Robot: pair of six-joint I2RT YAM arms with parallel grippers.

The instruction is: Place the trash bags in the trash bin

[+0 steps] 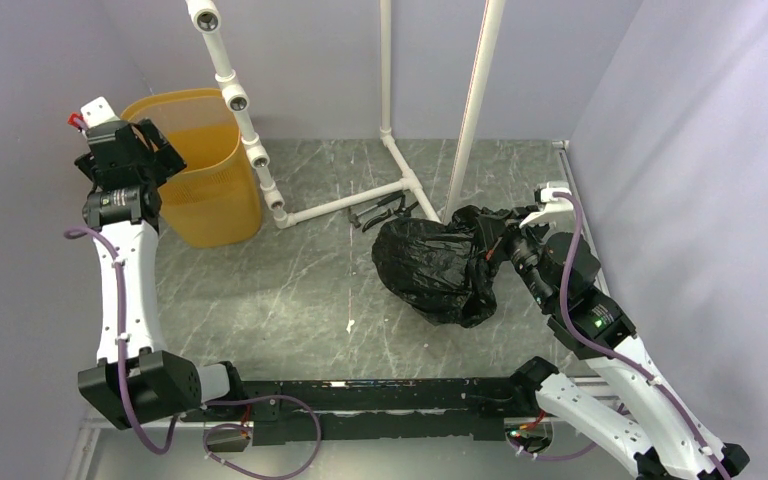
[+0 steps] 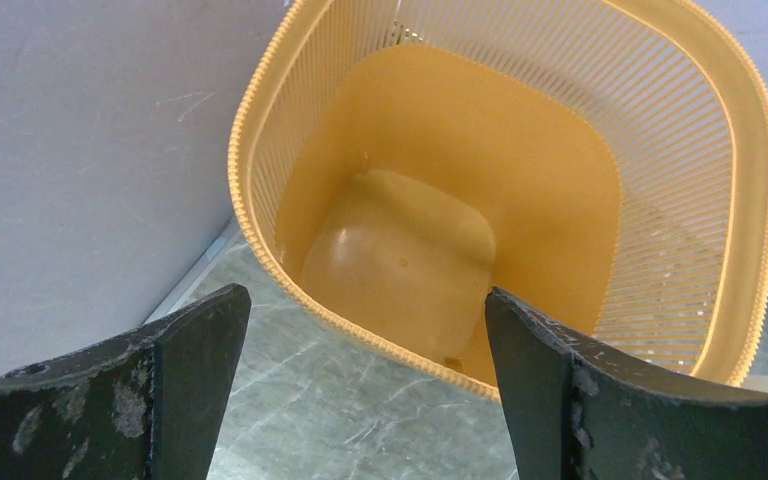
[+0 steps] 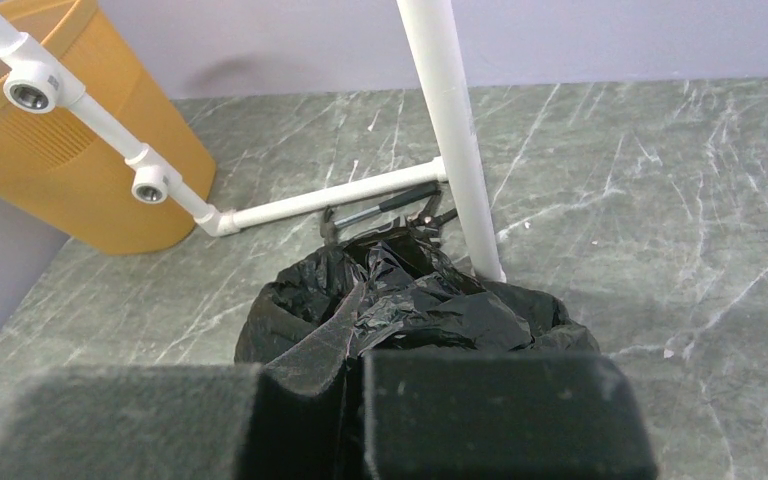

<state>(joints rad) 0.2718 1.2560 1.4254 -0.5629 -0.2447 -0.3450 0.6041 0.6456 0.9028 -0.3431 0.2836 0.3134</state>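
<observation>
The black trash bag (image 1: 430,270) sits bunched just ahead of your right gripper (image 3: 355,375), whose jaws are pinched tight on a fold of it. Your left gripper (image 2: 365,340) hangs spread wide and empty above the trash bin (image 2: 440,130).

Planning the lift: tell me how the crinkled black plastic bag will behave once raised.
Probably floppy: the crinkled black plastic bag lies slumped in folds. Likely light, being thin film. It may sag below the right end effector pinching it.

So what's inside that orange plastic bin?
The orange slatted plastic bin looks empty: only its bare, shiny bottom shows. One black finger of the left hand covers a near corner.
</observation>
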